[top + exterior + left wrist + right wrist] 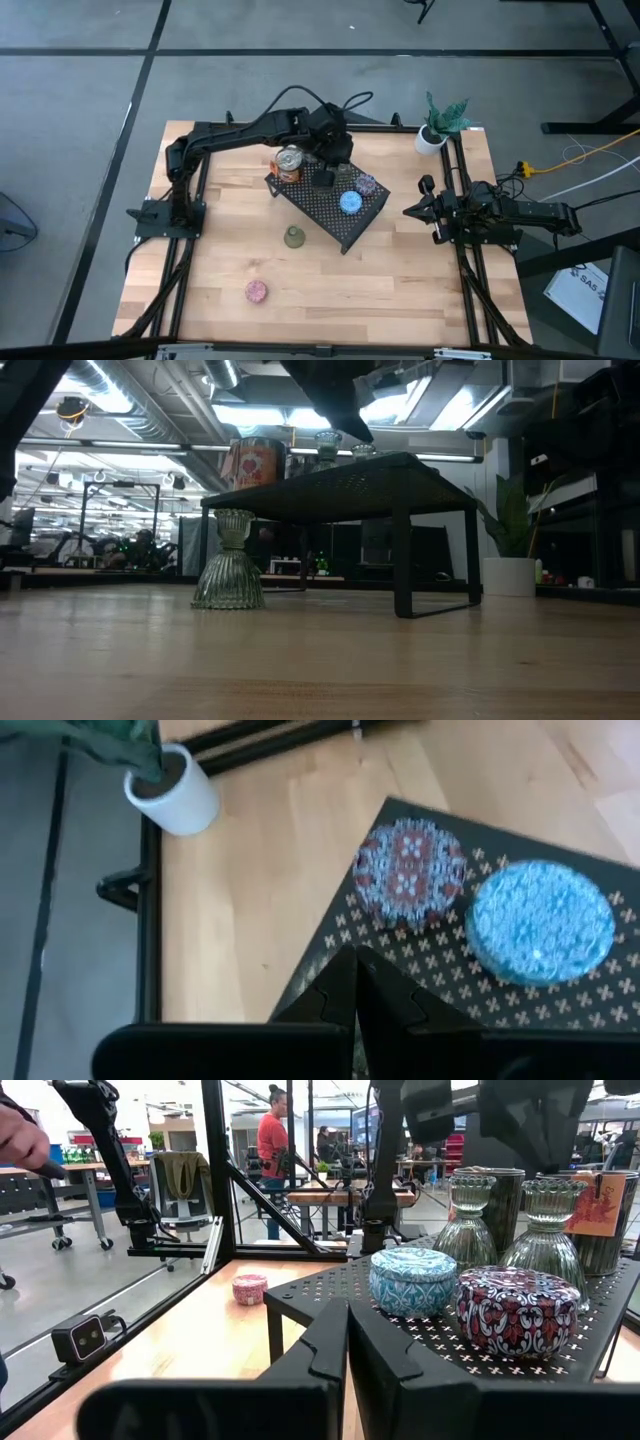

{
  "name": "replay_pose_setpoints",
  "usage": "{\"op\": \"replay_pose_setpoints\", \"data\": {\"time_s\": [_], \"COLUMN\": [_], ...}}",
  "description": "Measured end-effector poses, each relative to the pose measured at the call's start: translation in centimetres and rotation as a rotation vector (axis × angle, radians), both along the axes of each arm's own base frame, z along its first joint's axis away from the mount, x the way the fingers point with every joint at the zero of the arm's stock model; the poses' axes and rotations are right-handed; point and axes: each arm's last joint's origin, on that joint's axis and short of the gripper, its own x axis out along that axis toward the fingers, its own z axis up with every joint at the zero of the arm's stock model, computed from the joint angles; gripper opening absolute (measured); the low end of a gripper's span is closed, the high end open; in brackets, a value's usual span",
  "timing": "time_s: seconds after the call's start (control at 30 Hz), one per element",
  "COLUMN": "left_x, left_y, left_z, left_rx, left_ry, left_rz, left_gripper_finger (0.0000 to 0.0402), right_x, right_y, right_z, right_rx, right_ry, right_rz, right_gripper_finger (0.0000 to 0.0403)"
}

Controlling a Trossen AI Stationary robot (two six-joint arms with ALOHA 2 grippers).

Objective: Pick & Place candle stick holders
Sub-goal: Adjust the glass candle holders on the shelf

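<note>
A black perforated rack (330,210) stands mid-table. On it sit a blue holder (350,203), a purple patterned holder (367,185) and two olive-green glass holders (465,1230) (548,1230). Another olive-green holder (294,237) stands by its wide foot on the table in front of the rack, and a pink one (257,291) sits nearer the front edge. My left gripper (355,965) hovers shut above the rack's far part, short of the purple holder (410,870), with nothing in it. At the table's right side my right gripper (408,212) waits shut, pointing level at the rack.
An orange tin (289,163) and a dark cylinder (510,1190) also stand on the rack. A white pot with a green plant (432,138) sits at the far right corner. Bare wood lies along the front of the table (380,300). People show in the room beyond.
</note>
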Motion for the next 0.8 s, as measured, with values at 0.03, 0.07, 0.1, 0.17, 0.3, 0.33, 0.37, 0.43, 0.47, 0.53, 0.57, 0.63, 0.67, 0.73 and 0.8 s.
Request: {"op": "replay_pose_setpoints", "data": {"time_s": [0.03, 0.07, 0.1, 0.17, 0.3, 0.33, 0.37, 0.43, 0.47, 0.53, 0.57, 0.63, 0.67, 0.73, 0.8], "left_x": [-0.1, -0.1, -0.1, -0.1, -0.2, -0.3, -0.3, -0.5, -0.5, -0.5, -0.5, -0.5, -0.6, -0.6, -0.5], "left_y": [0.1, 0.2, 0.2, 0.2, 0.4, 0.6, 0.7, 0.9, 1.0, 1.0, 1.0, 1.1, 1.1, 1.3, 1.3], "left_z": [-0.1, -0.2, -0.2, -0.1, -0.1, -0.2, -0.2, -0.3, -0.3, -0.3, -0.3, -0.3, -0.3, -0.3, -0.5], "left_rx": [-0.002, -0.003, -0.003, -0.002, 0.002, 0.002, 0.0, -0.002, -0.002, 0.0, 0.003, 0.008, 0.008, 0.01, 0.013], "left_ry": [0.009, 0.013, 0.012, 0.009, 0.015, 0.02, 0.026, 0.034, 0.035, 0.036, 0.037, 0.037, 0.037, 0.038, 0.043], "left_rz": [0.002, 0.004, 0.004, 0.006, 0.014, 0.018, 0.022, 0.027, 0.03, 0.029, 0.026, 0.023, 0.023, 0.026, 0.032], "left_gripper_finger": [0.0001, 0.0001, 0.0002, 0.0001, 0.0001, 0.0002, 0.0001, 0.0001, 0.0001, 0.0002, 0.0002, 0.0001, 0.0001, 0.0001, 0.0001], "right_x": [0.0, 0.0, 0.0, 0.0, 0.0, 0.0, 0.0, 0.0, 0.0, 0.0, 0.0, 0.0, 0.0, 0.0, 0.0], "right_y": [0.0, 0.0, 0.0, 0.0, 0.0, 0.0, 0.0, 0.0, 0.0, 0.0, 0.0, 0.0, 0.0, 0.0, 0.0], "right_z": [0.0, 0.0, 0.0, 0.0, 0.0, 0.0, 0.0, 0.0, 0.0, 0.0, 0.0, 0.0, 0.0, 0.0, 0.0], "right_rx": [0.0, 0.0, 0.0, 0.0, 0.0, 0.0, 0.0, 0.0, 0.0, 0.0, 0.0, 0.0, 0.0, 0.0, 0.0], "right_ry": [0.0, 0.0, 0.0, 0.0, 0.0, 0.0, 0.0, 0.0, 0.0, 0.0, 0.0, 0.0, 0.0, 0.0, 0.0], "right_rz": [0.0, 0.0, 0.0, 0.0, 0.0, 0.0, 0.0, 0.0, 0.0, 0.0, 0.0, 0.0, 0.0, 0.0, 0.0], "right_gripper_finger": [0.0016, 0.0016, 0.0016, 0.0016, 0.0016, 0.0016, 0.0016, 0.0016, 0.0016, 0.0016, 0.0016, 0.0016, 0.0016, 0.0016, 0.0016]}}
